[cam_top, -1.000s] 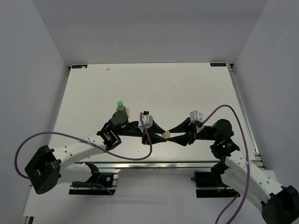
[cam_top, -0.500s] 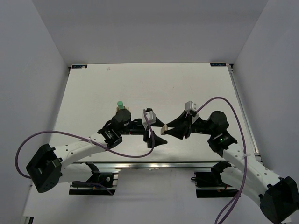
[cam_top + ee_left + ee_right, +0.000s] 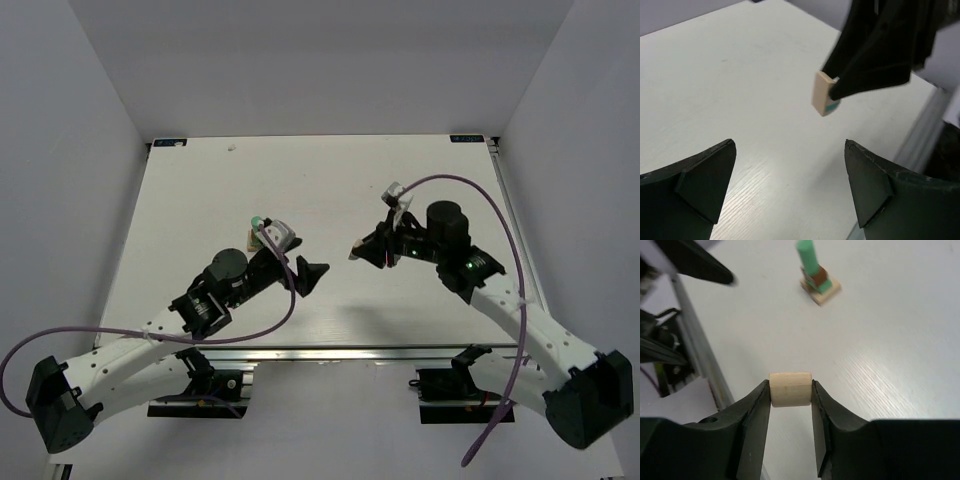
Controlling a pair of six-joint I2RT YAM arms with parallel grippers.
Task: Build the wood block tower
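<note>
Tan wood was seen in the small block (image 3: 790, 388) pinched between the fingers (image 3: 756, 412) of the right gripper (image 3: 357, 250), which was held near the middle of the table (image 3: 200, 180) and, as far as could be judged, clear of its surface. The block was gripped on two opposite faces, with most of its front left showing. The left gripper (image 3: 789, 150) was spread wide with nothing between its fingers and was pointed towards the held block.

The tower (image 3: 817, 277) was found on the left half of the table, well apart from the held block. In the top view it was mostly hidden behind the left arm's wrist. From the right wrist view a flat tan base (image 3: 824, 295), a dark brown cube (image 3: 818, 276) and a mint-green oblong (image 3: 806, 255) standing upright on top could be made out. A second green piece appeared to lie beside the cube, though its exact seating could not be told.

The pieces were judged light, stiff and smooth, so only a gentle pinch would be needed. The block's front looked rounded, so a hold on its flat ends, as taken, was thought safest. The narrow tower was judged easily toppled and best approached from above.
</note>
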